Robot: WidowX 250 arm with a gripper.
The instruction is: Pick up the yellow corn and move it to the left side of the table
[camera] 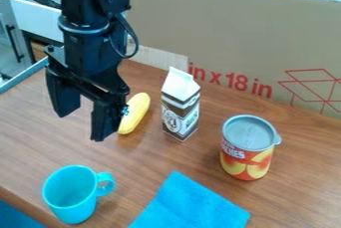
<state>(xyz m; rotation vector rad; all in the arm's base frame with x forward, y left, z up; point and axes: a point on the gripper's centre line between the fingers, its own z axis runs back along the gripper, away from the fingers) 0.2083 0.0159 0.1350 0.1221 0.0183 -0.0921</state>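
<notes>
Apparent robotics lab, black arm [90,40], cardboard backdrop [233,28]

Arm [90,43] cut off top, cloth [190,204] cut off btm, yellow obj. [138,110] partly bhd pincer [84,124]

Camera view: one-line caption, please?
Open black gripper hangs over wooden table with mug, carton, can, blue cloth, yellow object.
</notes>
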